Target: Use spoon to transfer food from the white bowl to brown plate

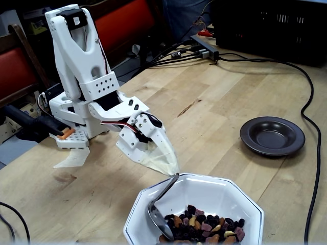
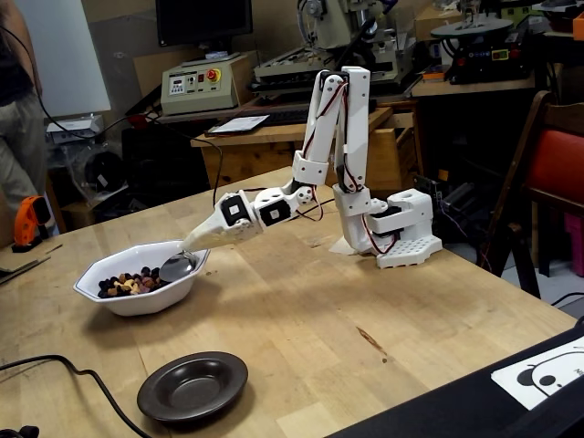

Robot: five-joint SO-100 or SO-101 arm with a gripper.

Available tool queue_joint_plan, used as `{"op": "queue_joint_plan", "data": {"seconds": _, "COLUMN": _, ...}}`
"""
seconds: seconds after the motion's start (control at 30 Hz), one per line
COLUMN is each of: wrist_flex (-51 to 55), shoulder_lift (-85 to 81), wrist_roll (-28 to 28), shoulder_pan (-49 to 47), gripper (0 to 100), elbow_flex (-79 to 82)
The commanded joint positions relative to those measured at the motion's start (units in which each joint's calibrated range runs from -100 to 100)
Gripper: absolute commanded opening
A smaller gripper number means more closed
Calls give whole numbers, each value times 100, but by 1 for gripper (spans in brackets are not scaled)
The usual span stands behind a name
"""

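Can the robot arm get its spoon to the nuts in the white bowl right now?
Probably yes. The spoon already dips inside the white bowl, its tip at the edge of the food, and nothing sits between them. The bowl is open on top, so the way looks free.

No text, label or number can be read anywhere.
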Motion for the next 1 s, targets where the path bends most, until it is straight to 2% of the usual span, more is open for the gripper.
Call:
{"op": "queue_joint_plan", "data": {"seconds": 0.0, "wrist_flex": -77, "shoulder_lift": -54, "wrist_roll": 20, "shoulder_pan": -27, "gripper": 2, "elbow_flex": -562}}
{"op": "queue_joint_plan", "data": {"seconds": 0.33, "wrist_flex": -85, "shoulder_lift": 724, "wrist_roll": 20, "shoulder_pan": 25, "gripper": 2, "elbow_flex": -1182}}
{"op": "queue_joint_plan", "data": {"seconds": 0.77, "wrist_flex": -85, "shoulder_lift": 827, "wrist_roll": 49, "shoulder_pan": 40, "gripper": 3, "elbow_flex": -1403}}
{"op": "queue_joint_plan", "data": {"seconds": 0.97, "wrist_flex": -85, "shoulder_lift": 827, "wrist_roll": 464, "shoulder_pan": 40, "gripper": 3, "elbow_flex": -1403}}
